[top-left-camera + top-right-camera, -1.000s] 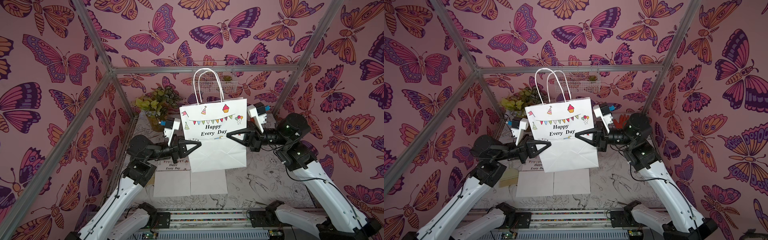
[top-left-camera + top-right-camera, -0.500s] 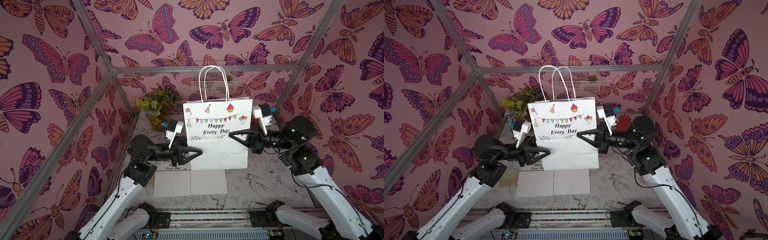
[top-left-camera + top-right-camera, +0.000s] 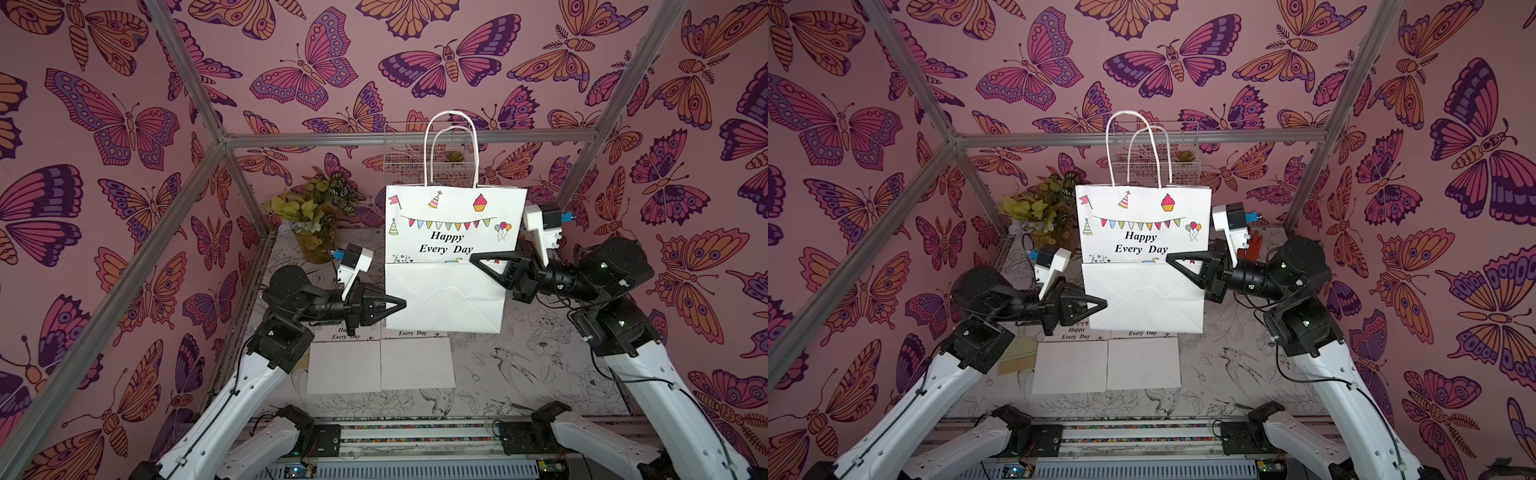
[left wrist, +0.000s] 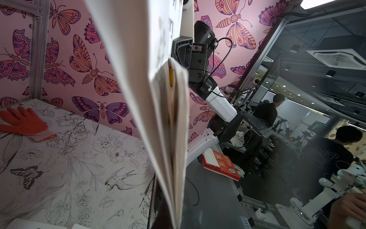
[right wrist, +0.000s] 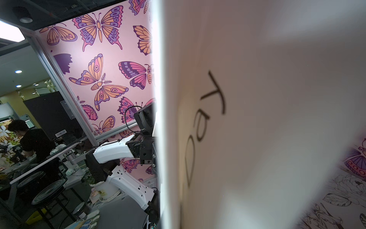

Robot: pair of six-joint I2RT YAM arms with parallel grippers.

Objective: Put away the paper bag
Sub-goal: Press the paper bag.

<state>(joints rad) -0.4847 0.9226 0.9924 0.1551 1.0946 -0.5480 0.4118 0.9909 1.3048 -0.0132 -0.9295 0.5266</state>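
Observation:
A white paper bag (image 3: pixel 446 293) printed "Happy Every Day" hangs flat and upright above the table in both top views, its bottom flap folded up and its rope handles (image 3: pixel 451 145) pointing up. My left gripper (image 3: pixel 401 305) is shut on the bag's lower left edge (image 3: pixel 1096 305). At mid-height my right gripper (image 3: pixel 474 261) is shut on its right edge (image 3: pixel 1187 270). The left wrist view looks along the bag's folded edge (image 4: pixel 168 123). The bag's printed face (image 5: pixel 257 119) fills the right wrist view.
Two more folded white bags (image 3: pixel 344 365) (image 3: pixel 416 362) lie side by side on the table below. A potted plant (image 3: pixel 314 216) stands at the back left, and a wire basket (image 3: pixel 428 156) hangs on the back wall. A red glove (image 4: pixel 23 123) lies at the back right.
The bag has shifted right with the right arm. My left gripper opened, dropped lower and closed again on the bag's lower left edge.

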